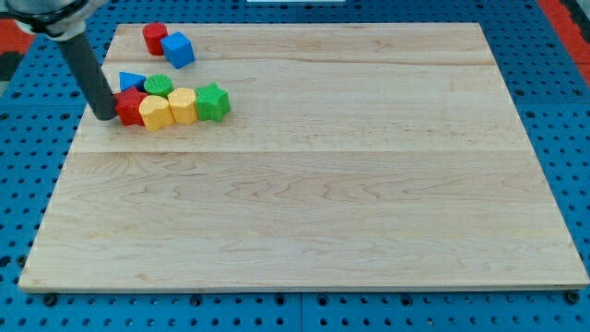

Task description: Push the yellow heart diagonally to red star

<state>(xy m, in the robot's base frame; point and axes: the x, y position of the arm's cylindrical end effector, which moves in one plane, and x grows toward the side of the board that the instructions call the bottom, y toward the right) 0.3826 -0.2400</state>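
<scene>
The red star (129,106) lies near the board's upper left. A yellow block (156,112), which looks like the heart, touches its right side. A second yellow block (182,105) sits right of that, then a green star (213,101). My tip (105,116) rests on the board just left of the red star, touching or nearly touching it. The rod rises up and to the left out of view.
A blue triangle (132,81) and a green round block (159,86) sit just above the cluster. A red block (154,38) and a blue cube (178,50) lie near the top left. The wooden board (323,184) rests on a blue pegboard.
</scene>
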